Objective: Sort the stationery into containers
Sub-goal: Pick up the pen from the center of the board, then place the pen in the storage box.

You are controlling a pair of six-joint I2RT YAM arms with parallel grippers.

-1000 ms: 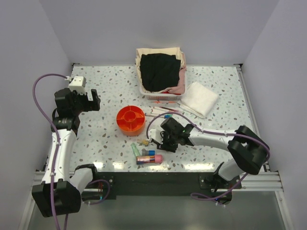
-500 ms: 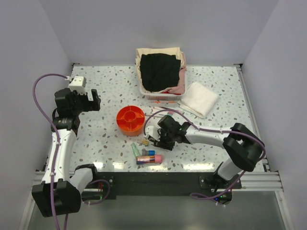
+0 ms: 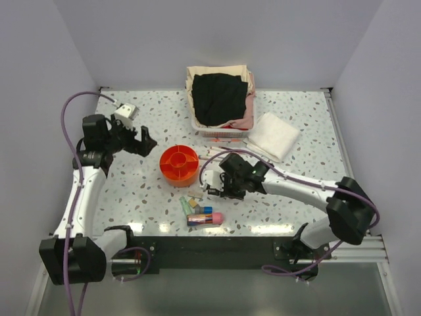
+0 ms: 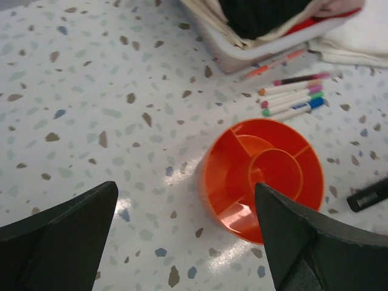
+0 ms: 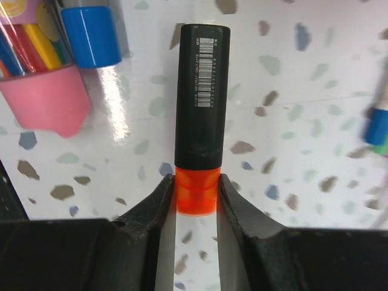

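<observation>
The round orange tray with divided compartments stands left of centre and is empty; it also shows in the left wrist view. My right gripper is shut on the orange end of the black-and-orange marker, low over the table just right of the tray. A clear tube of coloured pencils with a pink end, a green tube and short coloured pieces lie near the front edge. Thin white pens lie behind the tray. My left gripper is open and empty, above the table left of the tray.
A white basket of dark and pink clothes stands at the back centre. A folded white cloth lies to its right. The pencil tube's pink end and a blue cap lie close to the marker's far end.
My left arm has swung right toward the orange tray. My right gripper has shifted slightly over the table, near the stationery pile, with the marker.
</observation>
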